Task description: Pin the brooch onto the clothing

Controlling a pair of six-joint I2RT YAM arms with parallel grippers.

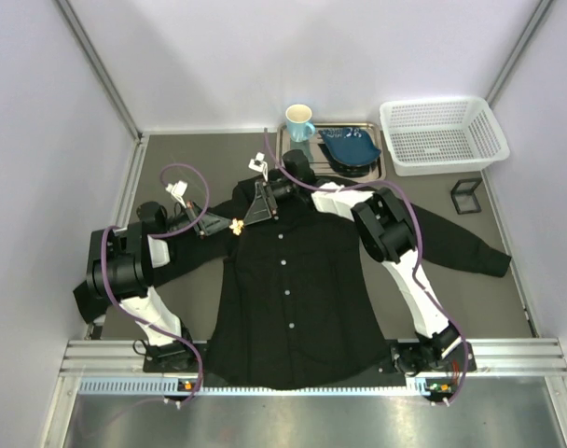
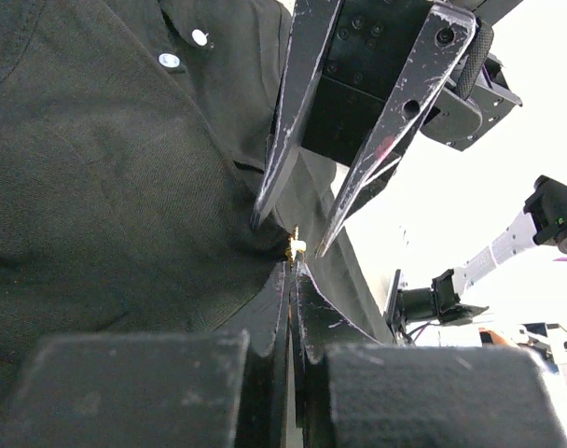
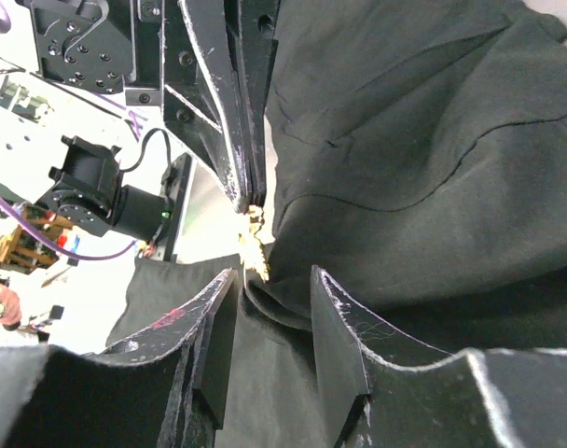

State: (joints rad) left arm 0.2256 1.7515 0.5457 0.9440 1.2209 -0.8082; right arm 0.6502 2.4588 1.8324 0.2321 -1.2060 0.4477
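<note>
The black shirt (image 1: 293, 317) lies spread flat on the table, front up, with white buttons. My left gripper (image 1: 226, 225) is shut on the small golden brooch (image 1: 236, 225) at the shirt's shoulder, near the collar. In the left wrist view the brooch (image 2: 296, 246) pokes out past my shut gripper (image 2: 293, 266) against the shirt (image 2: 97, 187). My right gripper (image 1: 255, 210) is open and straddles a raised fold of cloth. In the right wrist view that gripper (image 3: 272, 275) has the shirt fold (image 3: 433, 168) between its fingers, with the brooch (image 3: 255, 241) just above.
A metal tray (image 1: 285, 159) holding a dark blue dish (image 1: 349, 147) sits at the back, with a light blue cup (image 1: 299, 121) beside it. A white basket (image 1: 395, 140) stands at the back right. A small black frame (image 1: 466, 196) lies near the shirt's right sleeve.
</note>
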